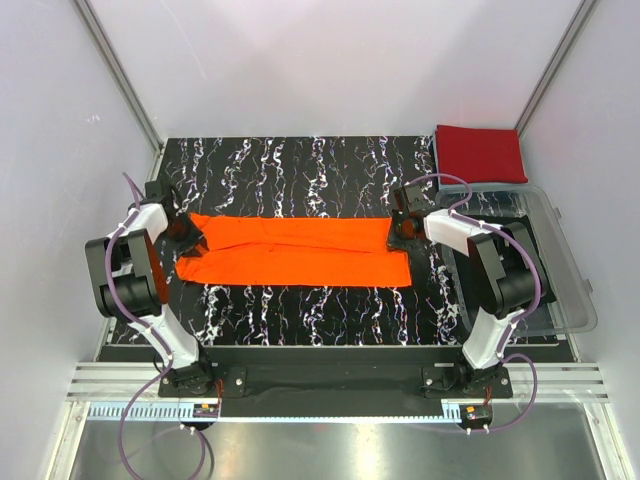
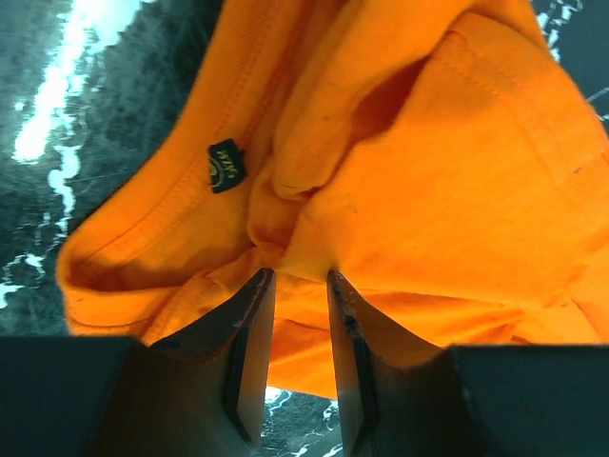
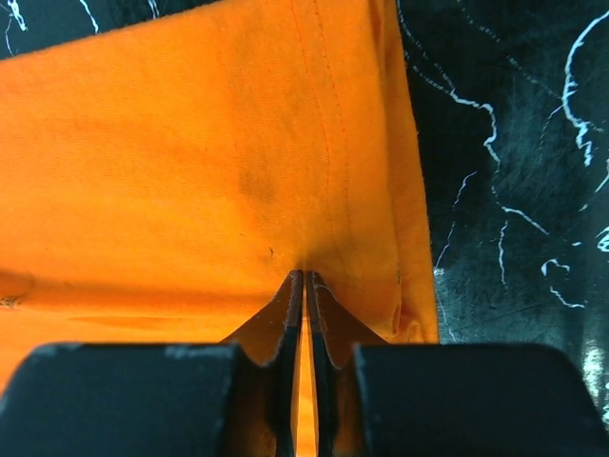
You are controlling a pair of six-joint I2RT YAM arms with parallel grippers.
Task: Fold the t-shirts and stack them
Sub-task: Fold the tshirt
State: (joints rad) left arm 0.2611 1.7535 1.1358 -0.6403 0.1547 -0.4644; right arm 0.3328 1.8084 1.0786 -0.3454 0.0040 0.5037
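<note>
- Top external view: your orange tee [image 1: 295, 252] lies as a long flat band across the middle of the table [image 1: 300, 160]. The red tee [image 1: 480, 152] sits folded at the upper right corner, well apart.
- From above you cannot make out either set of fingertips. The left gripper [image 1: 178, 232] is at the band's left end and the right gripper [image 1: 400, 232] is at its right end.
- Left wrist view: the jaws stand partly apart, with bunched collar cloth in the gap. A small dark label [image 2: 226, 166] shows to their upper left. You cannot tell whether they pinch the cloth or only straddle it.
- Right wrist view: the jaws are almost together, clamped on a thin fold near the hem. A sliver of orange shows in the slit.
- The clear bin [image 1: 560, 290] at the right is partly hidden by the right arm.
</note>
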